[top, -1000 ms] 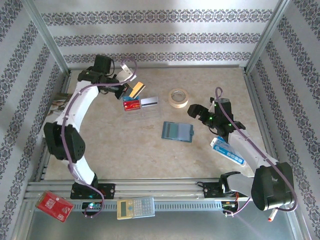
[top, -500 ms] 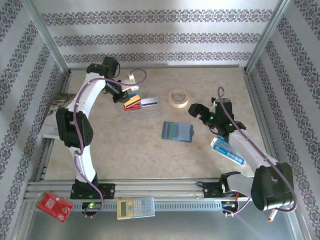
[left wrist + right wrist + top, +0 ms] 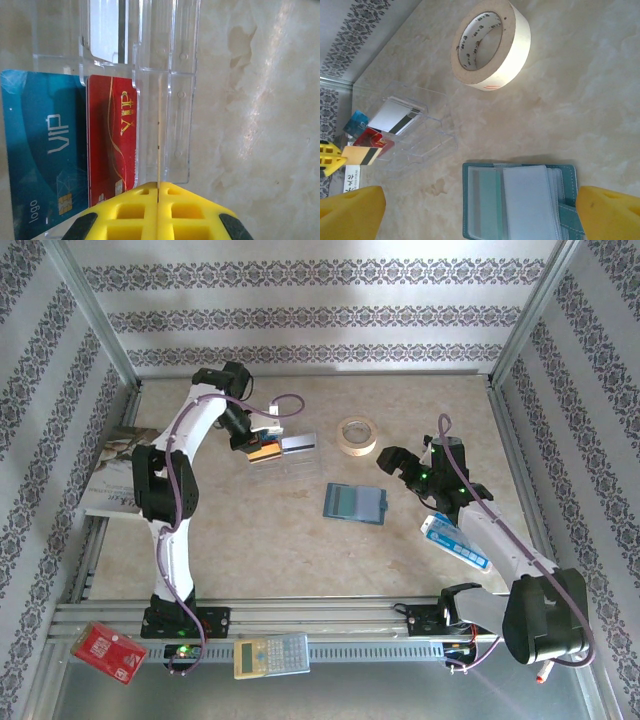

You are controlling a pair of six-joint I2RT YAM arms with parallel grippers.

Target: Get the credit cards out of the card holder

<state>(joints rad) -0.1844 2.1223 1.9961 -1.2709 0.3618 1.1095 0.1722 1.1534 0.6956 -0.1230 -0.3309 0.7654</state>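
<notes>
The counter [image 3: 300, 550] has a beige, marbled top that catches a soft sheen of light. Wallpapered walls [image 3: 320, 310] close it in on the left, far and right, pale with dark floral bands. Silver metal posts [image 3: 93, 315] rise at the far corners. A metal rail [image 3: 330, 616] runs along the near edge.

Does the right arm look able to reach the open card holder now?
Probably yes: the right tool is open and close to the card holder, which faces it, with nothing lying between them.
</notes>
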